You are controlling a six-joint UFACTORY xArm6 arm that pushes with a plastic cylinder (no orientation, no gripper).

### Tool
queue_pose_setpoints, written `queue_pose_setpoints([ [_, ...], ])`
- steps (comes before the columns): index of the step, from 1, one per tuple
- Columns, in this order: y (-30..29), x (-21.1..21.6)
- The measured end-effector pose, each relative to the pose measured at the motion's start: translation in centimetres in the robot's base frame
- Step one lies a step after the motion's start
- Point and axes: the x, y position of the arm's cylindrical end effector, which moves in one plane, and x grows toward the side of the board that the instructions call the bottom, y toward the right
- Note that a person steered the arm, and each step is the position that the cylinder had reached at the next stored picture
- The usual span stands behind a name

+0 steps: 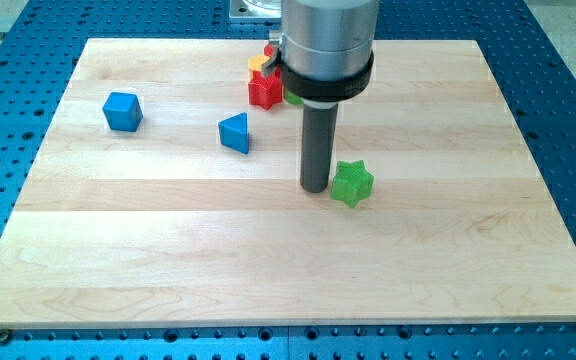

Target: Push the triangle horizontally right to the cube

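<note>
A blue triangle block lies on the wooden board left of centre. A blue cube sits further toward the view's left, slightly higher. My tip rests on the board right of the triangle, about a block's width or two away from it. The tip stands just left of a green star block, very close to it or touching; I cannot tell which.
A red star-like block sits near the view's top beside the arm. Behind it, yellow and red blocks and a green block are partly hidden by the arm. The board lies on a blue perforated table.
</note>
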Motion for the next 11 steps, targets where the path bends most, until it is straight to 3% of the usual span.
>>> queue_pose_setpoints([
  [1, 7.8, 1.0],
  [2, 14.1, 6.0],
  [3, 14.1, 8.5],
  [4, 7.3, 6.9],
  [5, 3.5, 12.1],
  [6, -5.1, 8.5],
  [7, -11.6, 1.8],
  [8, -13.4, -3.8],
  [10, -13.4, -8.7],
  [11, -7.3, -3.4],
])
